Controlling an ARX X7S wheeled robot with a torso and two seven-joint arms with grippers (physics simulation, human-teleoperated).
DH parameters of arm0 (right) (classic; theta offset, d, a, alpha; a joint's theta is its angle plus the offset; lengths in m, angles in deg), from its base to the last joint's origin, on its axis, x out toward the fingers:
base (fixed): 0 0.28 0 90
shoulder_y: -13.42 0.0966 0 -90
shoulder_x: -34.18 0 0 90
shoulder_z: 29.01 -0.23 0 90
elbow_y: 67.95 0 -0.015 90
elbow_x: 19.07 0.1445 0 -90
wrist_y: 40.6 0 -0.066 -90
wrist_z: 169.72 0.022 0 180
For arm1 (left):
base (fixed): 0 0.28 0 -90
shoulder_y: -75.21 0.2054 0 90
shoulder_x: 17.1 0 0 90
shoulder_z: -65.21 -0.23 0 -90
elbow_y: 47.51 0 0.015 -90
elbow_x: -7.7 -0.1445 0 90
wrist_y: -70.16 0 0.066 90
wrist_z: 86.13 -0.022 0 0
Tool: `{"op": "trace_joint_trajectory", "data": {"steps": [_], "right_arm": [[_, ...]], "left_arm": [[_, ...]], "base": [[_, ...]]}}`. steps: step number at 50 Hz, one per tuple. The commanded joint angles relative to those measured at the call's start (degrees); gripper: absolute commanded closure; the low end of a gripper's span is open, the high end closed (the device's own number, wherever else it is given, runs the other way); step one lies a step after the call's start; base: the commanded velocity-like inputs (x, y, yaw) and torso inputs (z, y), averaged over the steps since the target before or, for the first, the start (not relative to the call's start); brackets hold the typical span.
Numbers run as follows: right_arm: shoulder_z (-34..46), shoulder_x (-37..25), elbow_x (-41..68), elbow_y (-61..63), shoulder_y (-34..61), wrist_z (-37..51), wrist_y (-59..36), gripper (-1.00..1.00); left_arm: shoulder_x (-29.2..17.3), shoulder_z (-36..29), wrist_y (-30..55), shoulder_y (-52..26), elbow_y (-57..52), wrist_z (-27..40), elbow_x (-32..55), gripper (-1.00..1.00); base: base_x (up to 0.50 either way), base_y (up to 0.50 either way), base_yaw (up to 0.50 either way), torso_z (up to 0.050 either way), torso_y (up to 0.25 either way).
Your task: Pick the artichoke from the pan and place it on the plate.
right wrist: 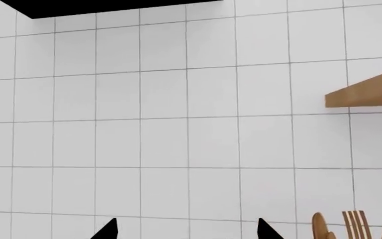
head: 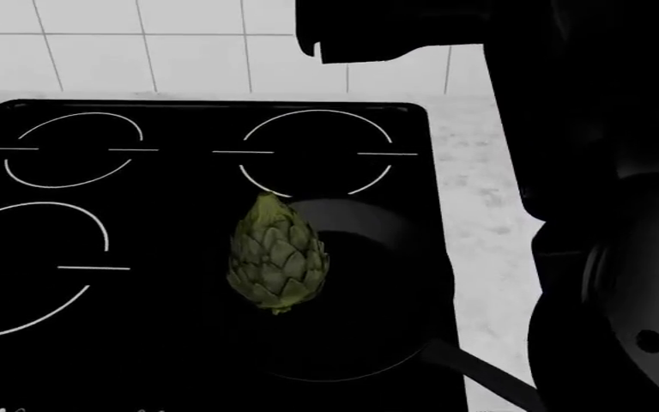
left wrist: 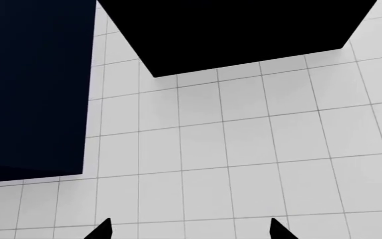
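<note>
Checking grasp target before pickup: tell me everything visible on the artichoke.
The artichoke shows only in the head view: an olive-green, egg-shaped bud of overlapping pointed scales, looking matte and leafy. It lies in the matte black pan, toward the pan's left side, with its tapered tip pointing away from the robot and its broader end nearest the camera. Its underside rests on the pan; nothing else touches it. No gripper is near it in this view. Its stem end is visible.

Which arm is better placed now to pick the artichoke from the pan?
Probably the right: its dark arm stands beside the pan holding the artichoke. Both wrist cameras face wall tiles, so neither gripper is near yet.
</note>
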Motion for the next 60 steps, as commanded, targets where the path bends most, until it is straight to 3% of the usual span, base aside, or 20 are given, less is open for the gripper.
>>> {"op": "trace_joint_trajectory", "data": {"steps": [1, 13, 24, 60], "right_arm": [[0.9, 0.1, 1.5, 0.1, -0.3, 0.9, 0.1, -1.0], [6.8, 0.1, 20.1, -9.4, 2.4, 17.2, 0.0, -1.0], [10.6, -1.0, 25.3, -13.5, 0.9, 22.4, 1.1, -1.0], [17.2, 4.5, 28.2, -13.2, -3.0, 19.0, 3.7, -1.0]], "left_arm": [[-0.5, 0.3, -0.3, 0.4, -0.1, 0.2, 0.3, -1.0], [-0.4, -0.4, -0.8, 0.5, 0.4, 0.1, -0.2, -1.0], [-0.7, -0.2, -0.9, 0.9, 0.0, 0.6, 0.5, -1.0], [-1.3, -0.5, -4.0, 4.5, 1.1, -0.8, -1.4, -1.0]], "base": [[0.0, 0.0, 0.0, 0.0, 0.0], [0.0, 0.0, 0.0, 0.0, 0.0], [0.0, 0.0, 0.0, 0.0, 0.0], [0.0, 0.0, 0.0, 0.0, 0.0]]}}
